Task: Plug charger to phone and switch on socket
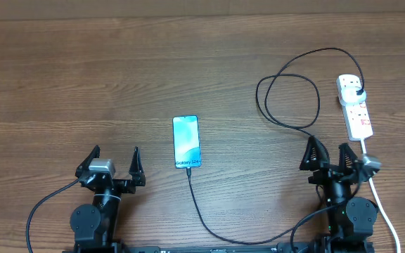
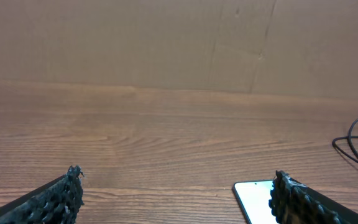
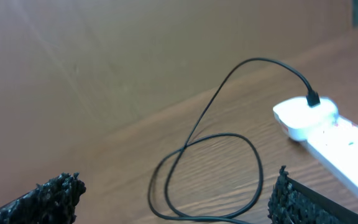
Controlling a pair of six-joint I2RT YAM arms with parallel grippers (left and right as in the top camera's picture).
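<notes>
Overhead: charger [image 1: 189,176] tip at phone [image 1: 185,142]

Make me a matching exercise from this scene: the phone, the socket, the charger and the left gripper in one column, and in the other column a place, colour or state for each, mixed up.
Column one
1. phone
2. socket
3. charger
4. left gripper

Column two
A. white with red markings, on the right side
B. open and empty, to the left of the phone
C. thin and black, lying in a loop
D. flat in the middle, screen up

Pairs: 1-D, 2-A, 3-C, 4-B
</notes>
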